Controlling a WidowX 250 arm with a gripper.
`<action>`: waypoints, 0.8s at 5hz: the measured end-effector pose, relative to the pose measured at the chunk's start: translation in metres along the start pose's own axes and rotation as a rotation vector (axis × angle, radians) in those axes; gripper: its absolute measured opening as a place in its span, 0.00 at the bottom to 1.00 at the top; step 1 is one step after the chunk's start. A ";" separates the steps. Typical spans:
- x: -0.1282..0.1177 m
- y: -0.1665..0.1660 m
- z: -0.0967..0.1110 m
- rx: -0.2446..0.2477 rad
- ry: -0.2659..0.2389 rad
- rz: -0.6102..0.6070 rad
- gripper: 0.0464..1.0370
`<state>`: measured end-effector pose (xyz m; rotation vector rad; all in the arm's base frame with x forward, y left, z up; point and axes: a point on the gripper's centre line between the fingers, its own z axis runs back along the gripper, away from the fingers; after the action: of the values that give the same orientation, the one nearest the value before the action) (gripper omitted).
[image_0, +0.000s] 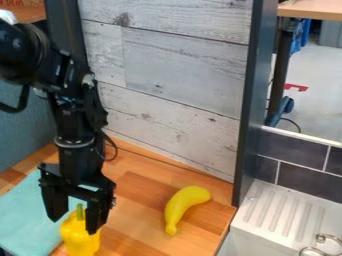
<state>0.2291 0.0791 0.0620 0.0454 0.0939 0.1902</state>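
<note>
The gripper (75, 225) hangs over the yellow bell pepper (81, 244), its fingers spread well apart on either side of the green stem (80, 212) with nothing clamped between them; whether either tip touches the pepper I cannot tell. The pepper stands upright on the counter (133, 177) beside the teal cloth (27, 220), with the yellow banana (182, 206) lying apart toward the sink (280, 215), so the step in hand looks like lining up on the pepper, and a grasp from here would call for lowering around its body before closing. Reddish lettering (21, 2) at the upper-left corner is too cut off to read.
</note>
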 end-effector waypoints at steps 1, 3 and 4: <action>0.003 0.009 -0.002 -0.010 -0.020 0.027 0.96; 0.009 0.011 -0.002 -0.014 -0.062 0.029 0.66; 0.009 0.011 -0.003 -0.013 -0.058 0.028 0.32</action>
<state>0.2355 0.0916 0.0590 0.0394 0.0339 0.2174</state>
